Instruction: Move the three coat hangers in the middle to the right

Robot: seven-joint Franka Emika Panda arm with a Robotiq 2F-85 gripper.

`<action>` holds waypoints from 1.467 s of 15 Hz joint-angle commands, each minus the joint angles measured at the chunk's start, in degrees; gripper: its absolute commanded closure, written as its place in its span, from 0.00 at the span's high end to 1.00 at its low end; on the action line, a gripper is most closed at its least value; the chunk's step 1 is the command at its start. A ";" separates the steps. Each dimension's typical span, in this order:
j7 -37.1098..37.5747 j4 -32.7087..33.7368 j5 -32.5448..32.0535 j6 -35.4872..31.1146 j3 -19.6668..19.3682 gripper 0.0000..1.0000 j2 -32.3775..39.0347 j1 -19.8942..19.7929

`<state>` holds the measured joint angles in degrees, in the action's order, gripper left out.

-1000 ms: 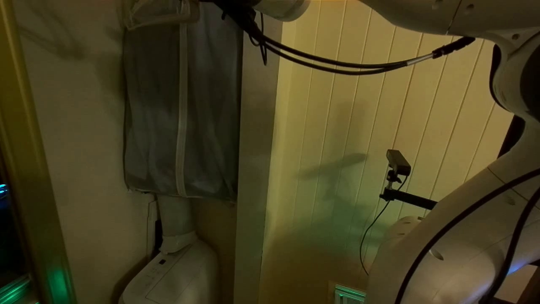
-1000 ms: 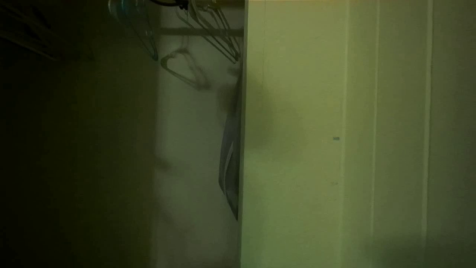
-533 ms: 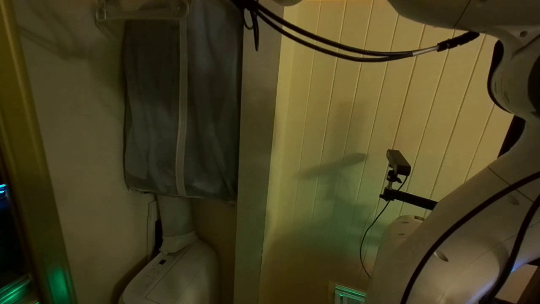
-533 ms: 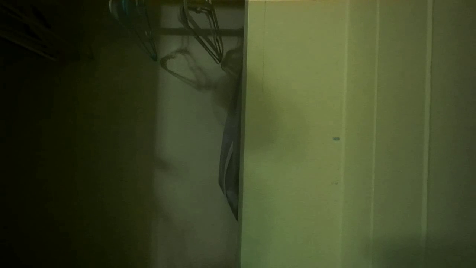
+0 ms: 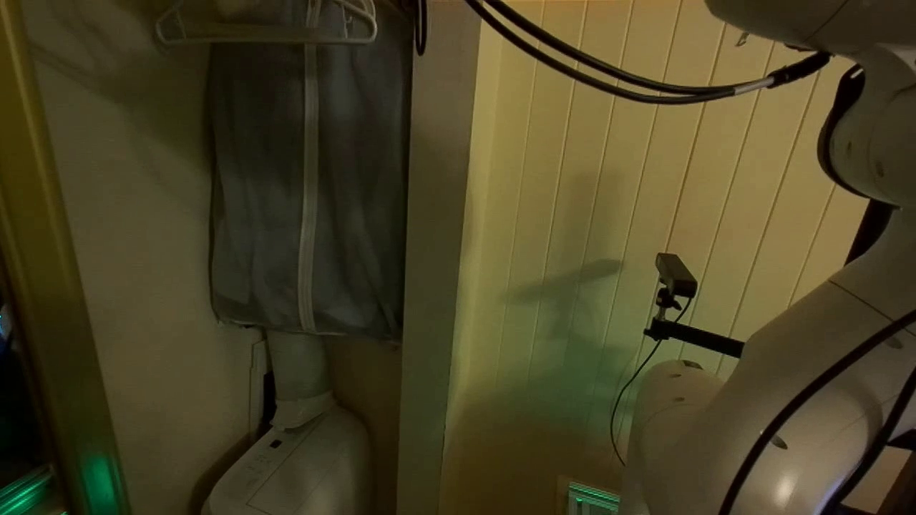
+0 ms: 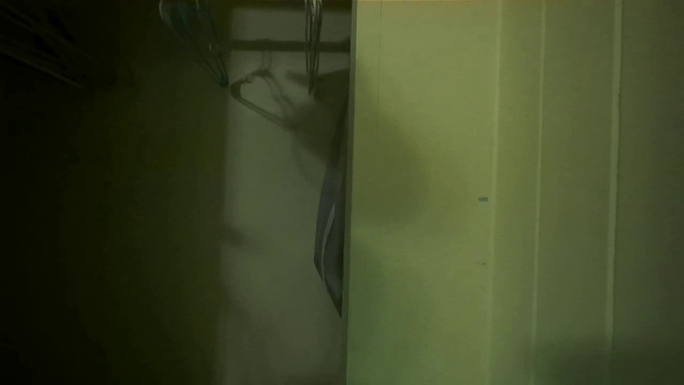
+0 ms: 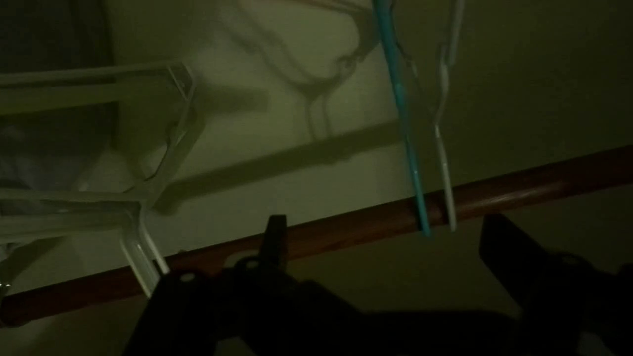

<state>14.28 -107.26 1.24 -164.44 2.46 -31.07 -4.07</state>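
Observation:
Teal coat hangers (image 6: 176,21) hang in the middle in an exterior view; how many cannot be told. In the wrist view a teal hook (image 7: 400,99) goes over the red-brown rod (image 7: 346,231), with a pale hook (image 7: 443,133) beside it. My gripper (image 7: 385,225) is open, its fingers spread wide and dark. Both hooks show in the gap between them, apart from either finger; their depth is unclear. A bunch of pale hangers (image 7: 99,73) hangs free at the wrist view's left and shows in both exterior views (image 5: 250,34) (image 6: 313,43). Neither exterior view includes my gripper.
Behind the pale hangers hangs a grey zipped garment bag (image 5: 358,179). A closet post (image 5: 436,250) stands beside it, and a white appliance (image 5: 308,465) below. Black cables (image 5: 608,86) sag from the arm. A bracket carries a small camera (image 5: 676,275).
My gripper has opened and let go. The pale hangers have swung round and now hang nearly edge-on in an exterior view. The arm and its cables have shifted up and to the right in an exterior view.

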 commanded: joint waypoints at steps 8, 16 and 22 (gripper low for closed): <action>-9.21 -5.22 0.60 1.34 -2.05 0.42 -1.22 3.76; -13.33 -6.99 1.11 4.29 -3.87 0.44 -1.81 6.61; -15.20 -7.74 1.00 6.39 -4.67 0.10 -2.20 7.24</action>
<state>1.20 -113.63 1.23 -159.55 -1.28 -31.56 2.02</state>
